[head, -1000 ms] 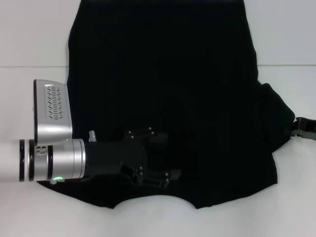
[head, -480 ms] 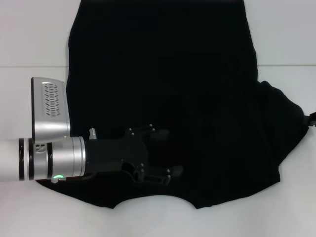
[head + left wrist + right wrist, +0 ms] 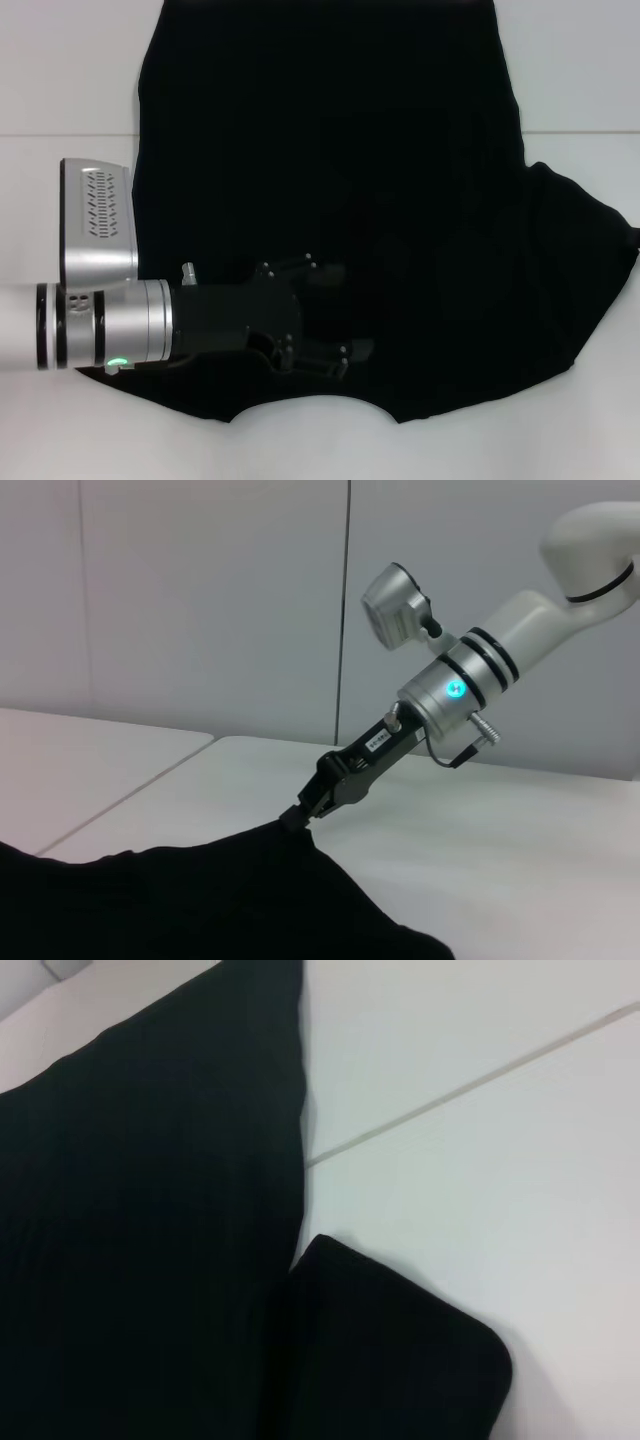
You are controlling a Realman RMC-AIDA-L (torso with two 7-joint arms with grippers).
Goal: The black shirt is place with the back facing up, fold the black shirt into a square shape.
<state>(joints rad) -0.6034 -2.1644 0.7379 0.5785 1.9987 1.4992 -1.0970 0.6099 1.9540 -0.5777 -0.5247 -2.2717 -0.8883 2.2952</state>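
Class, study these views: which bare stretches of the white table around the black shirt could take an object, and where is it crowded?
Bare table lies left of the black shirt, right of it, and along the near edge. Crowded: the left claw over the shirt's near part, and the right claw pinching the shirt's right sleeve.

White worktop (image 3: pixel 60 70), matte, one thin seam running left-right across it at mid-depth. Only thing lying directly on it: the black shirt (image 3: pixel 330 150), plain side up, spread flat over the centre from the far edge of view to the near side. Its right sleeve fans out to the right edge of the head view. Near hem is wavy with a shallow notch, bare worktop showing in front of it. Bare white surface on the left and right flanks.
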